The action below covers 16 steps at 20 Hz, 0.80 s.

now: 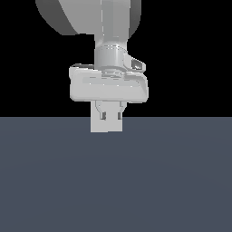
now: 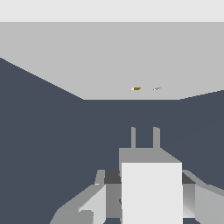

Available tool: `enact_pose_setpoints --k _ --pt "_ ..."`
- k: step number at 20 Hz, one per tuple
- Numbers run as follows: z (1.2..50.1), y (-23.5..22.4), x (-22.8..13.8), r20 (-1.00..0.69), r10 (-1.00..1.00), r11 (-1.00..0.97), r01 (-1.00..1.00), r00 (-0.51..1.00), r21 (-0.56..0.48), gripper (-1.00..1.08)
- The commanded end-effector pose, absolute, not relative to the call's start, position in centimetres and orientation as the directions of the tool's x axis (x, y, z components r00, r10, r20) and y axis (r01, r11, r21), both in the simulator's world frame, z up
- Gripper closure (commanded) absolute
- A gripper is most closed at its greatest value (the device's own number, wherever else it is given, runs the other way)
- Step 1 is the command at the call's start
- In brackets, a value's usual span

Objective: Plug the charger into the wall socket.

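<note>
My gripper point(image 1: 108, 117) hangs from the arm in the middle of the exterior view, shut on the charger point(image 1: 107, 126), a small off-white block held between the fingers just above the dark floor. In the wrist view the charger point(image 2: 151, 190) sits between my fingers point(image 2: 101, 197), and its two prongs point(image 2: 145, 138) point at the wall socket point(image 2: 109, 61). The socket is a flat pale panel ahead with a tiny orange dot point(image 2: 136, 89) and a small pale mark beside it. A gap of dark floor lies between the prongs and the panel. The socket shows in the exterior view behind my fingers.
A dark blue-grey floor point(image 1: 116, 181) fills the lower half of the exterior view, with black background above it. The same floor point(image 2: 48, 144) flanks the gripper in the wrist view.
</note>
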<state>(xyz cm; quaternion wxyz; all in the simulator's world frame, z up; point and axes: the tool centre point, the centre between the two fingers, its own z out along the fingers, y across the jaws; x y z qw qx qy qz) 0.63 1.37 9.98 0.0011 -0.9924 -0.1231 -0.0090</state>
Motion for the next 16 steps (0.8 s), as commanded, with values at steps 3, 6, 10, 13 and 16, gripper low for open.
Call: enact_pose_setpoints --k 3,6,10,13,16 --pt "10.0 1.7 2.0 0.019 0.244 -0.97 0.244 0.969 0.0 1.08" --pt "10.0 2.0 3.1 0.019 0.244 -0.97 0.244 0.969 0.0 1.08" --pt "10.0 2.2 4.0 0.019 0.244 -0.97 0.244 0.969 0.0 1.08" --pt "10.0 2.3 4.4 0.019 0.244 -0.97 0.244 0.969 0.0 1.08" --pt "10.0 2.3 4.5 0.019 0.244 -0.97 0.244 0.969 0.0 1.08"
